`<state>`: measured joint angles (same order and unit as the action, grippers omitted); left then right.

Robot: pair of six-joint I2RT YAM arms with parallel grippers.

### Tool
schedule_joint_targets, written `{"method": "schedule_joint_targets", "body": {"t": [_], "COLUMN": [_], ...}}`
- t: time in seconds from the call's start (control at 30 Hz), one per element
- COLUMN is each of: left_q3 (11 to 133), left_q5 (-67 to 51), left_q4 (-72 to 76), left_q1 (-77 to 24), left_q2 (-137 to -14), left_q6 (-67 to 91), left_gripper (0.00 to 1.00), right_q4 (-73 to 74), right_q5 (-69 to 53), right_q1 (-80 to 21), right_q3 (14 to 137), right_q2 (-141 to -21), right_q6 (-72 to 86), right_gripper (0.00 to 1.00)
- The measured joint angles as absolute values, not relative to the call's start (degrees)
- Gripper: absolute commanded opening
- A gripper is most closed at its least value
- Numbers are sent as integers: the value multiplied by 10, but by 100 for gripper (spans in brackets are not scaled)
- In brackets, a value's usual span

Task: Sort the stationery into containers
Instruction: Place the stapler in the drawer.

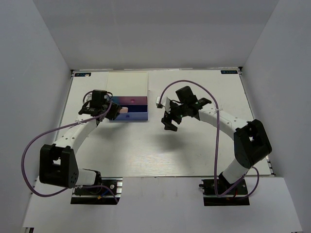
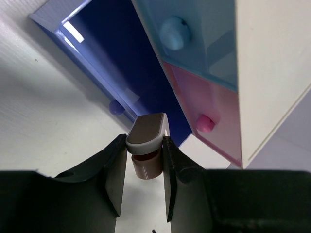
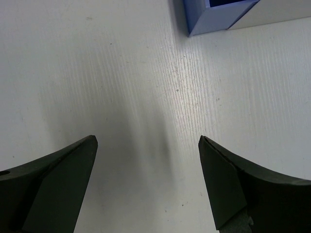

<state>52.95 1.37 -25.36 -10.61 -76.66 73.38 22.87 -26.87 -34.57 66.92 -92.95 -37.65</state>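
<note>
Your left gripper (image 2: 145, 145) was narrowed onto a small tan-and-grey piece (image 2: 146, 130), and it had it. Both fingers (image 2: 115, 170) pressed flat on its sides, with the pale rounded top poking up above the tips and the brown body between them. The piece was clear of the table (image 1: 194, 150), above the middle of the dark blue drawer (image 2: 121, 53). That drawer was pulled out, its small knob (image 2: 115, 107) showing on the front wall.

Beside it, the light blue drawer (image 2: 214, 43) sat closed with its round knob (image 2: 175, 33). The pink drawer (image 2: 218, 121) was below it in that view, its knob (image 2: 205, 123) just beside the held piece. The box's white top (image 2: 272, 73) ran along the right.

Your right gripper (image 3: 148, 141) stood wide open with nothing between the fingers, hovering above bare table. It was well apart from the left one, and only a corner of the dark blue drawer showed at the top of its view.

As for writing, there was a far-left label (image 1: 82, 74) and a far-right label (image 1: 229, 72) at the table's back corners, both too small to read. No lettering could be made out on the drawer fronts or on the held piece.
</note>
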Motion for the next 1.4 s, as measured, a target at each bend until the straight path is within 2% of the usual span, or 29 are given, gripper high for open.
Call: {"method": "schedule_joint_targets", "body": {"t": [0.5,0.6,0.63,0.73,0.8,0.83,0.93,1.1,1.17,1.27,1.3,1.4], "left_q3": [518,518,518,518,518,518,518,518,516,511,510,501], "left_q5": [36,36,36,36,36,36,36,36,36,31,24,-5], "left_q4": [-218,-215,-212,-210,-209,-209,-208,-207,-205,-204,-204,-182], "left_q1": [-111,-111,-111,-111,-111,-111,-111,-111,-111,-111,-111,-111], "left_q2": [-799,-808,-811,-812,-812,-812,-812,-811,-808,-797,-792,-769], "left_q6": [782,786,786,787,787,787,788,789,790,787,780,729], "left_gripper": [0,23,35,48,52,59,65,65,59,40,28,13], "right_q4": [229,229,229,229,229,229,229,229,229,229,226,207], "right_q5": [-272,-273,-273,-274,-274,-275,-276,-276,-276,-276,-277,-281], "right_q1": [-341,-341,-341,-341,-341,-341,-341,-341,-341,-341,-341,-341], "right_q3": [669,669,669,669,669,669,669,669,669,669,668,656], "right_q2": [-929,-929,-929,-929,-929,-929,-929,-929,-929,-929,-929,-926], "right_q6": [-377,-377,-378,-378,-378,-378,-378,-379,-379,-381,-382,-391], "right_gripper": [90,90,90,90,90,90,90,90,90,90,90,90]}}
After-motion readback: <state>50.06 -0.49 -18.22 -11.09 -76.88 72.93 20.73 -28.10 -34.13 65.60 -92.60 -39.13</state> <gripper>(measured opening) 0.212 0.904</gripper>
